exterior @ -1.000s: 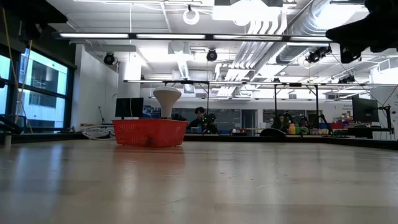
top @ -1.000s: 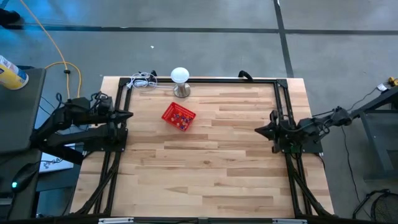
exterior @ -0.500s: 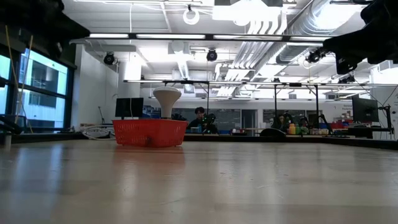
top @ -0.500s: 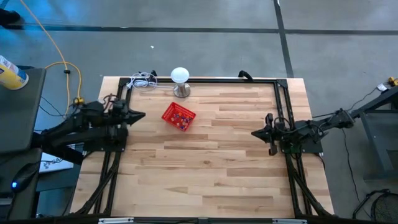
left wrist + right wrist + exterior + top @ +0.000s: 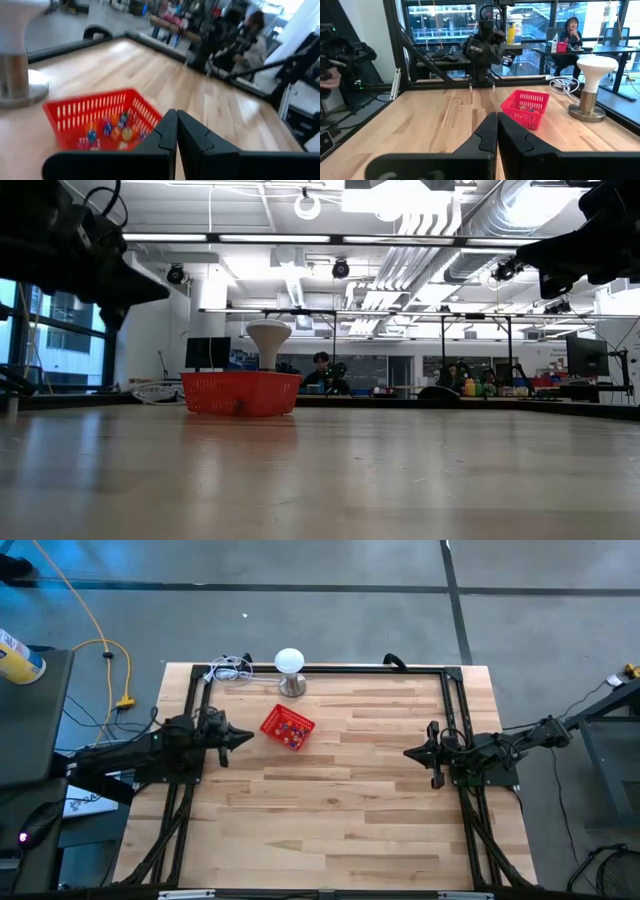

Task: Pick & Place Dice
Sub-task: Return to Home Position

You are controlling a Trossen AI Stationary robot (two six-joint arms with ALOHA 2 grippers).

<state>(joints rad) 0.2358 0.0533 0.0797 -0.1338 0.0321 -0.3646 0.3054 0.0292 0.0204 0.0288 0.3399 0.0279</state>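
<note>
1. The tiny multicoloured dice [image 5: 112, 132] lie heaped inside the small red mesh basket [image 5: 272, 721], which stands toward the far left of the pale wooden surface [image 5: 350, 810]. I judge they sit there because gathering them was the job; no loose die shows on the bare wood.
2. The left tool [image 5: 244, 739] hangs just beside the basket, raised above the surface and apart from the rim. Its fingers are pressed flat together with nothing between them, as the left wrist view shows. That fits an arm with no die left to carry.
3. The right tool [image 5: 408, 752] hovers by the right edge of the surface, well apart from the basket and aimed toward it. It too is fully closed and empty, which looks like a waiting pose.
4. A white dome-topped lamp on a metal foot [image 5: 289, 663] stands at the far edge, near the basket but not touching it.
5. Count: two arms, two tools, one basket, one lamp. The dice are several, in red, orange, pink and blue, but too small and blurred to number exactly.
</note>
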